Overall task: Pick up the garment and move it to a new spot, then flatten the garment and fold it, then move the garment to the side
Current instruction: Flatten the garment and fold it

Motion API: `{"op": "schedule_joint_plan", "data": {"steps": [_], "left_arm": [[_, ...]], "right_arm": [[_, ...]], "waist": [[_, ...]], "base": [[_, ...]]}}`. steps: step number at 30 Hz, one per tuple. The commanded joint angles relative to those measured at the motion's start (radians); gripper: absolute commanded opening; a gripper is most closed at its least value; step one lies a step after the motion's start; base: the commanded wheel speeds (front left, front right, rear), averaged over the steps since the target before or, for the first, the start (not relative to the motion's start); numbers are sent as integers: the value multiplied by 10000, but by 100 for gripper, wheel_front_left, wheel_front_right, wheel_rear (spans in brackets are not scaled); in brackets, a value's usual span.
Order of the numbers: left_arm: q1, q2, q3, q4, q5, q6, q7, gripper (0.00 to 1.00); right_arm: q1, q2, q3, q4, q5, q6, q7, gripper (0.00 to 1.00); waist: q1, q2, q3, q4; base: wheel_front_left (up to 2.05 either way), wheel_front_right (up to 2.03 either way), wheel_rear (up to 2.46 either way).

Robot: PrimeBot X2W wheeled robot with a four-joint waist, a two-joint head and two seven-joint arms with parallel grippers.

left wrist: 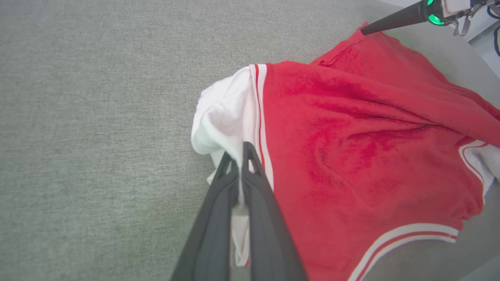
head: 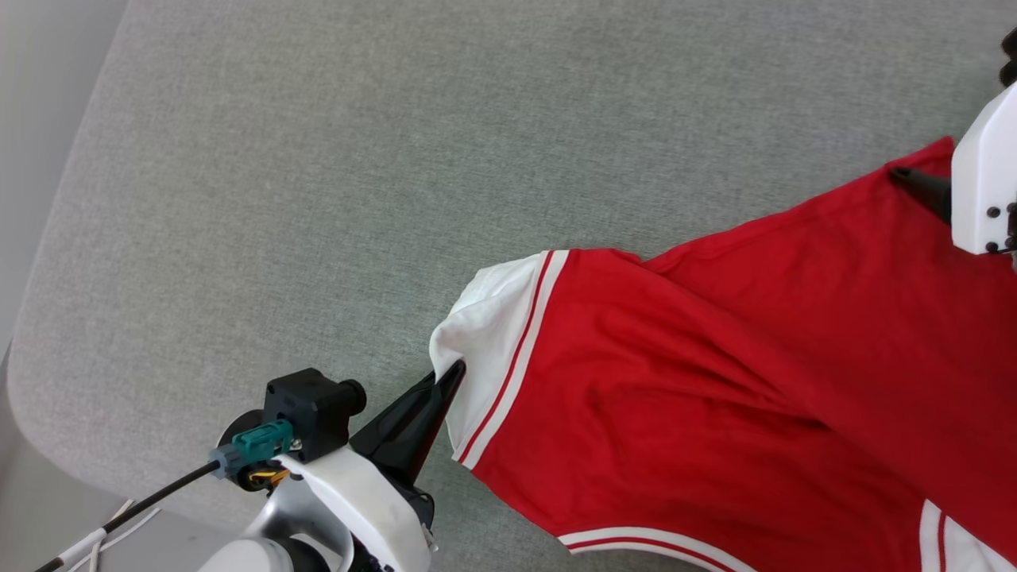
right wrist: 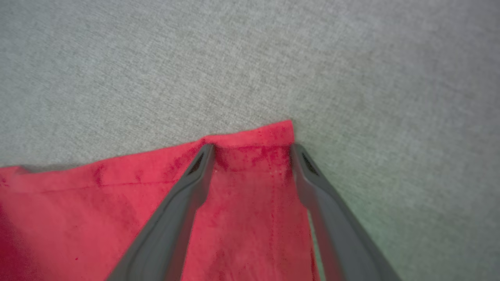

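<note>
The garment (head: 715, 381) is a bright red jersey with white sleeves and striped trim, lying rumpled on the right half of a grey cloth surface (head: 318, 159). My left gripper (head: 453, 375) is shut on the white sleeve's edge (left wrist: 222, 117), with cloth pinched between its fingers (left wrist: 250, 183). At the far right, my right gripper (head: 902, 171) stands open above the garment's red corner (right wrist: 269, 136). Its two fingertips straddle that corner, and the cloth (right wrist: 242, 203) lies flat beneath them. In the left wrist view the right gripper's finger (left wrist: 390, 19) points at the same corner.
The grey surface has a rounded edge at the left (head: 32, 318), with pale floor beyond it. A black cable (head: 143, 500) trails from my left wrist. Bare grey cloth stretches left of and beyond the garment.
</note>
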Motion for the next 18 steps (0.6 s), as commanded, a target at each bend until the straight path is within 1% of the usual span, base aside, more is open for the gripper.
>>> {"op": "schedule_joint_plan", "data": {"steps": [1, 7, 8, 9, 10, 14, 18], "left_arm": [[-128, -79, -26, 77, -42, -31, -74, 0], [-202, -153, -68, 294, -70, -114, -174, 0], [-204, -158, -69, 314, -79, -117, -192, 0], [-205, -162, -67, 340, -84, -121, -206, 0], [-210, -170, -62, 365, -95, -118, -218, 0], [-160, -132, 10, 452, -129, -89, -314, 0], [-136, 28, 173, 413, -125, -39, -382, 0]], "right_arm": [[-4, -57, 248, 255, -46, 0, 65, 100], [649, -61, 945, 799, 132, 3, 79, 100], [760, -93, 1051, 864, 178, 14, 123, 86], [835, -127, 1137, 901, 218, 14, 120, 31], [884, -165, 1202, 914, 259, 14, 71, 0], [802, -367, 1099, 947, 341, 10, -313, 0], [528, -450, 947, 925, 411, -3, -881, 0]], "waist": [[-2, 0, 207, 231], [-2, 0, 282, 456], [-2, 0, 276, 479], [-2, 0, 263, 493], [-2, 0, 238, 501], [-2, 0, -5, 403], [-2, 0, -419, 121]], "base": [[0, 0, 0], [0, 0, 0], [0, 0, 0], [0, 0, 0], [0, 0, 0], [0, 0, 0], [0, 0, 0]]}}
